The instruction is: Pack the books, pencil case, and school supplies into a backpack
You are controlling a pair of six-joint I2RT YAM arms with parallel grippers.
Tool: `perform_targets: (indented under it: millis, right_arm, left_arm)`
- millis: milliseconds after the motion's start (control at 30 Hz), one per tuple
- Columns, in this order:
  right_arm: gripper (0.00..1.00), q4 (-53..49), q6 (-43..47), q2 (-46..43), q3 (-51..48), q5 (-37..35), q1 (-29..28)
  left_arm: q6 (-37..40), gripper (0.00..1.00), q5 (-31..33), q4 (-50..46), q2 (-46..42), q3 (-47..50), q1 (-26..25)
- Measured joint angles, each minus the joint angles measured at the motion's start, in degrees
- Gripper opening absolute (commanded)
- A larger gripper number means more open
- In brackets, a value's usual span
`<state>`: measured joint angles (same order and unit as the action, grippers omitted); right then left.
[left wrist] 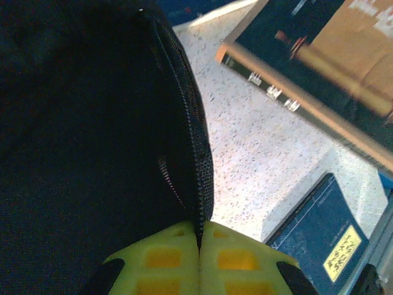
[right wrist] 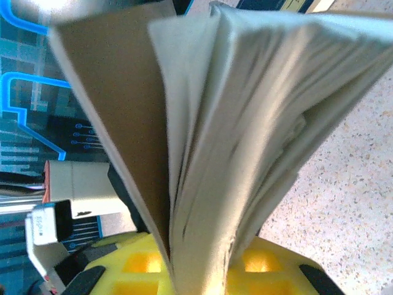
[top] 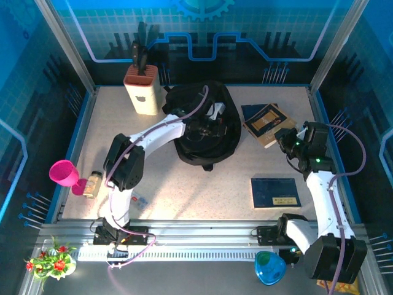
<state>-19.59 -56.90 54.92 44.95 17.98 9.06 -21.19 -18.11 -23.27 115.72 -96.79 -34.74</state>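
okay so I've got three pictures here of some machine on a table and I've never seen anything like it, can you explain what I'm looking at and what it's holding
These are two white robot arms bolted at the table's near edge, each ending in yellow jaws. The overhead picture comes from a fixed camera above; the other two come from cameras on each wrist.

On the table: a black backpack, a cream knife block, a dark blue book, and a blue book under a tan-edged book.

The left gripper is shut on the backpack's zippered edge. The right gripper is shut on the tan-edged book, its pages fanning open.
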Motion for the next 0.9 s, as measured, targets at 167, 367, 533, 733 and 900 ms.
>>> perform_targets:
  millis: [167, 367, 533, 733, 900]
  right_arm:
    - [0.08, -3.4, 1.3, -2.7, 0.0, 0.3, -2.3]
    - [0.08, -5.1, -0.4, -4.1, 0.0, -2.2, -13.5]
    - [0.08, -4.1, -5.1, -2.6, -0.3, -3.9, -19.6]
    - [0.08, -1.4, -9.1, 0.5, -0.7, -4.0, -20.0]
    - [0.08, -1.2, -9.8, 0.5, -0.5, -4.0, -19.9]
  left_arm:
    - [-0.6, 0.04, 0.3, 2.6, -1.8, 0.0, 0.0]
    - [-2.7, 0.04, 0.7, 9.3, -2.9, 0.0, -0.2]
    - [-3.2, 0.06, 0.9, 13.0, -2.9, -0.2, -1.2]
    - [-2.2, 0.37, 1.6, 13.3, -3.1, -0.2, -2.2]
    - [3.1, 0.66, 3.1, 10.4, -7.8, 2.9, -2.3]
